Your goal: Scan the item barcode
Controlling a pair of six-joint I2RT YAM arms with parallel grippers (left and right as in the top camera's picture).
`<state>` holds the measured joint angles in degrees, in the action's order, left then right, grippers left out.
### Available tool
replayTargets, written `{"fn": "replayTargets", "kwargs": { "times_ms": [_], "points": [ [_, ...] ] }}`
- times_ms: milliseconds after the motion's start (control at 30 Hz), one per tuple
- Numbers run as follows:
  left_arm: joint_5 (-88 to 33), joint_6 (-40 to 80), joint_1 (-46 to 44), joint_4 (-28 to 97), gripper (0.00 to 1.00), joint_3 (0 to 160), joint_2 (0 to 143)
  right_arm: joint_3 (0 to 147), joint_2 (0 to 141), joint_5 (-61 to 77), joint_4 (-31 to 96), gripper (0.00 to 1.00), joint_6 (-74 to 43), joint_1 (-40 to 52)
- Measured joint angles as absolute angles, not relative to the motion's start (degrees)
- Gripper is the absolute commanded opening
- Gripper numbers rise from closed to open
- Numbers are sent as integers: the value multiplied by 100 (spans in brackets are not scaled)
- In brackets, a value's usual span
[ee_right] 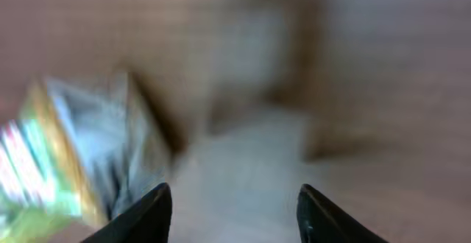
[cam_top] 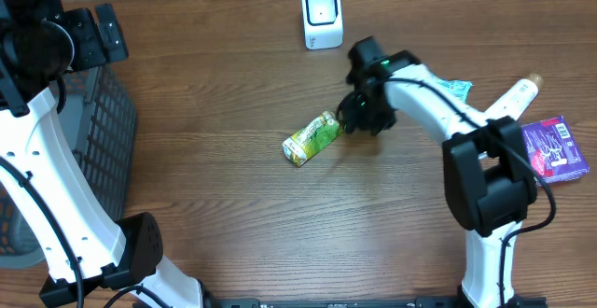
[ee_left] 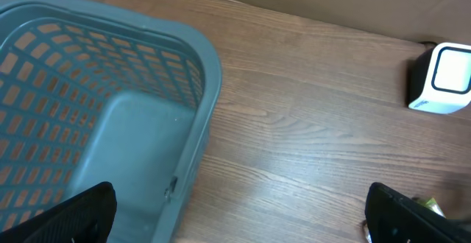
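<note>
Green packet (cam_top: 311,138) lying on surface (cam_top: 233,75), right hand (ee_right: 234,213) hovering open at its end, left hand (ee_left: 239,217) gaping wide beside blue basket (ee_left: 206,74), white scanner (cam_top: 322,16) standing beyond.

The right wrist view is smeared for us: the green packet (ee_right: 66,162) is a blur cut by the picture's left edge, its print unreadable. From overhead the right gripper (cam_top: 354,119) covers the packet's end, so we cannot tell whether they touch. The basket (cam_top: 104,131) runs off the picture's left side. The scanner (ee_left: 445,77) is clipped in the left wrist view.
</note>
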<state>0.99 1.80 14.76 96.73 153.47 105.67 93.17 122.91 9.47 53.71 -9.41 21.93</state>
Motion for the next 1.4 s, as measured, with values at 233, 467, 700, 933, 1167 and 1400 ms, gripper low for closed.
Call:
{"fn": "replayTargets", "kwargs": {
  "times_ms": [233,467,700,933,1167,1400],
  "points": [
    [102,178,1476,9671,100,15347,10567,9378,12291,2405,5131,50,-676,2069],
    [102,180,1476,9671,100,15347,10567,10248,12289,1997,5533,61,-950,2528],
    [102,180,1476,9671,100,15347,10567,10436,12291,1769,4821,60,-1385,2783],
    [102,180,1476,9671,100,15347,10567,10436,12768,1594,4436,57,-2209,3988],
    [102,180,1476,9668,99,15347,10567,10427,12982,1205,5843,57,-2440,4053],
    [102,180,1476,9671,100,15347,10567,11006,12967,1011,7107,61,-1732,3822]
  ]
}}
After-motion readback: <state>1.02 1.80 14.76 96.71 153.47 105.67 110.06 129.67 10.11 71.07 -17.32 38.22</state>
